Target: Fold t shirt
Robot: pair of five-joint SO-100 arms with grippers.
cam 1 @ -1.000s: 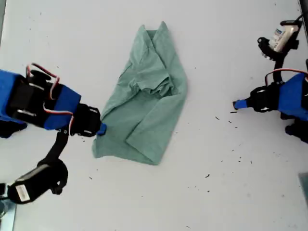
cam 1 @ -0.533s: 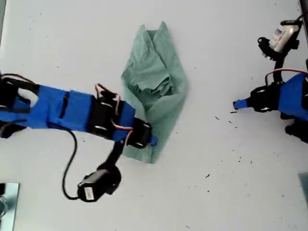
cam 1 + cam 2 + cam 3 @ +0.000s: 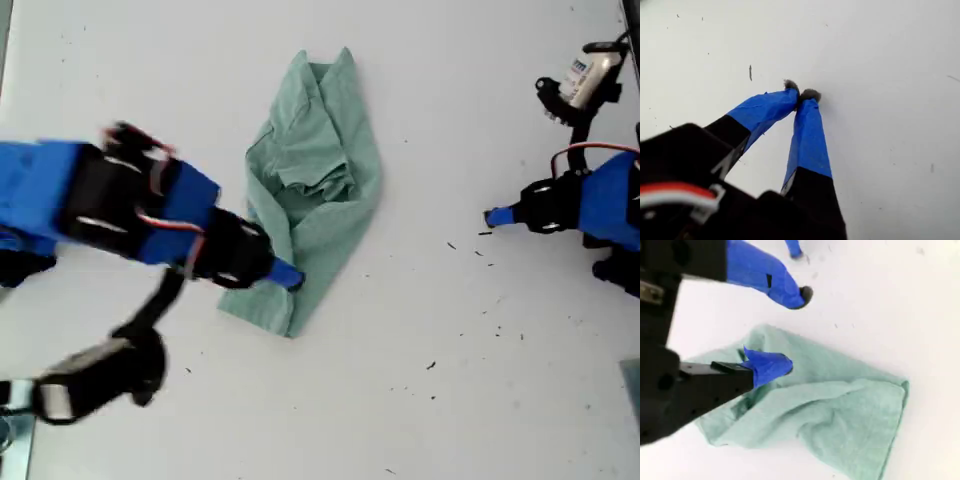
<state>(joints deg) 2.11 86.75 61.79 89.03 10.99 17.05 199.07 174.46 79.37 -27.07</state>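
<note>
Your second gripper (image 3: 790, 327), jaws wide, hangs over the t shirt (image 3: 315, 190), whose long axis runs away from it; my first gripper (image 3: 801, 96) is pinched empty, well apart.

A white table (image 3: 430, 80) carries scattered dark specks (image 3: 431, 366).

Bright, even, diffuse overhead light; only faint soft shadows beneath the t shirt (image 3: 312, 190). White table (image 3: 470, 400) near washed out, without hard glare. Motion blur beside the t shirt on the reaching arm. Close, defocused black housings in both wrist views.
</note>
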